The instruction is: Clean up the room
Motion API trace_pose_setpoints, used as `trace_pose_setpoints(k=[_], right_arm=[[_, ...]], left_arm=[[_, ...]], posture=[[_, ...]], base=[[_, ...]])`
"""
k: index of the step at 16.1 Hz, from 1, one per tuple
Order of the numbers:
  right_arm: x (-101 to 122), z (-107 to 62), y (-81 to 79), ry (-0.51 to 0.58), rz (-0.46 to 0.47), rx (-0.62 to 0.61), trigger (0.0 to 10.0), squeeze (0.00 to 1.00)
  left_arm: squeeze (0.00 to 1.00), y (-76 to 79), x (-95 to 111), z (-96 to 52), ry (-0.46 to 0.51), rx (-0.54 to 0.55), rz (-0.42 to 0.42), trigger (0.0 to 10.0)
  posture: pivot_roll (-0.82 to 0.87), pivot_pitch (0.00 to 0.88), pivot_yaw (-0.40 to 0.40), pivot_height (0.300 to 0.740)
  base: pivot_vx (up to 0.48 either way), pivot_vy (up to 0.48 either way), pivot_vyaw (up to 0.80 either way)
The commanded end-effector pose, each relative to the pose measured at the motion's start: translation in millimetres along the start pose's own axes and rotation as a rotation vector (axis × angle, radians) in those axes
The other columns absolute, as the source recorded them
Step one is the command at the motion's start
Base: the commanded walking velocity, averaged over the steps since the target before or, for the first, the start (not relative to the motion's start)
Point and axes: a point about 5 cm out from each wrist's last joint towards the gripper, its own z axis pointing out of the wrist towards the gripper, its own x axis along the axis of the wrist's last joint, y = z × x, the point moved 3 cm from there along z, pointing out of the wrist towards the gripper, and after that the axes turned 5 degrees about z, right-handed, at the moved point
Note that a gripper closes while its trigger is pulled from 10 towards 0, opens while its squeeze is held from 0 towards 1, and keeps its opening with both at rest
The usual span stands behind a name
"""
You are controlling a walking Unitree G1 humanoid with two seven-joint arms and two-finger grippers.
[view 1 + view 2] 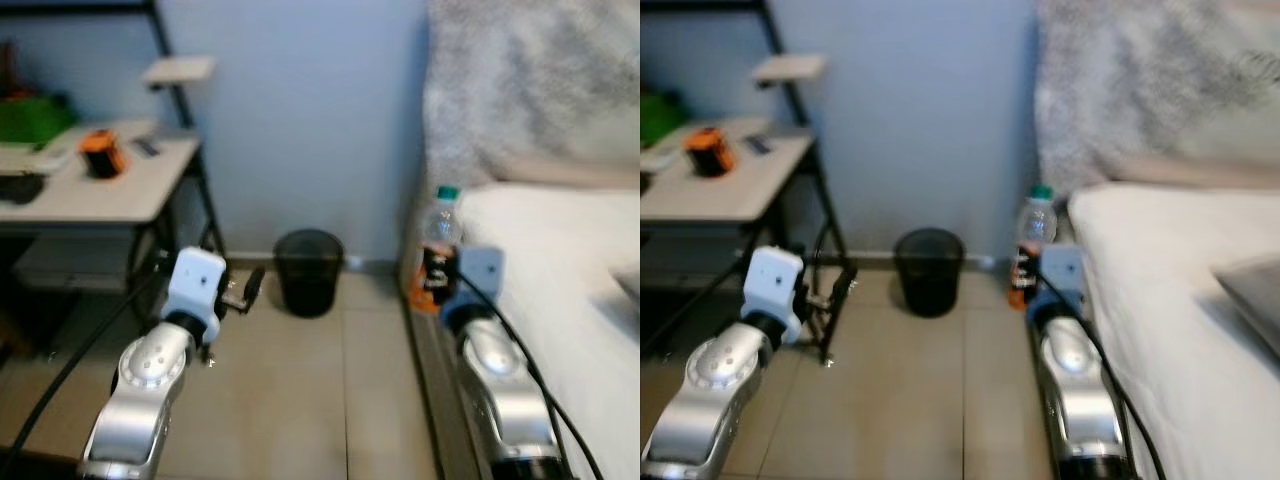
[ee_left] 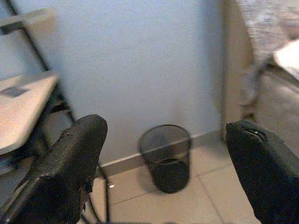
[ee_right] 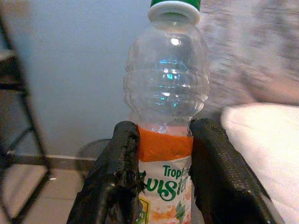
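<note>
- Risk of a slip: right tool clamped on the plastic bottle at the orange label band, fingers pressed to either side, bottle upright, green cap on top. Thin empty plastic, likely to give under the squeeze and twist or pop free if jolted.
- Risk of a missed drop: black mesh bin on the floor against the blue wall, between the tabletop leg and the bed edge, well apart from the held bottle. Release before being over the rim would probably send the bottle rolling across the tiles.
- Risk of a snag: bottle held close beside the bed's near edge, right by the bed frame; a sideways swing toward the bin could clip it. Cables trailing along both arms, another possible catch.
- Right arm: stretched forward and low along the bed edge, wrist level, bottle raised in front.
- Left arm: reaching forward beside the tabletop's right edge, left tool wide open and holding nothing, pointed toward the bin.
- Blurred head views, so exact clearances hard to judge.
</note>
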Motion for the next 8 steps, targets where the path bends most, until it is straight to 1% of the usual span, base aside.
trace_pose_setpoints(k=[1, 2, 3, 5, 8], right_arm=[[7.2, 1.9, -19.5, 0.028, 0.036, 0.068, 10.0, 0.0], [5.2, 2.9, -18.5, 0.014, 0.048, 0.057, 10.0, 0.0], [5.5, 3.8, -16.8, 0.015, 0.058, 0.046, 10.0, 0.0], [7.0, 4.5, -15.7, 0.024, 0.031, 0.039, 10.0, 0.0], [4.6, 4.7, -14.7, 0.009, 0.022, 0.031, 10.0, 0.0]], left_arm=[[0.0, -9.1, -2.7, -2.2, -0.013, 0.021, 0.021, 10.0], [0.0, -9.5, -2.2, -1.9, -0.012, 0.019, 0.023, 10.0], [0.0, -9.6, -2.0, -1.7, -0.011, 0.018, 0.025, 10.0], [0.0, -9.7, -1.3, -1.2, -0.01, 0.018, 0.03, 10.0], [0.0, -10.1, -1.0, -1.2, -0.01, 0.019, 0.031, 10.0]], posture=[[0.0, 0.0, 0.026, 0.74], [0.0, 0.0, 0.027, 0.74], [0.0, 0.0, 0.027, 0.74], [0.0, 0.0, 0.027, 0.74], [0.0, 0.0, 0.024, 0.74]], base=[[0.345, 0.0, 0.79], [0.341, 0.0, 0.69], [0.345, 0.0, 0.0], [0.341, 0.0, 0.0], [0.345, 0.0, 0.0]])
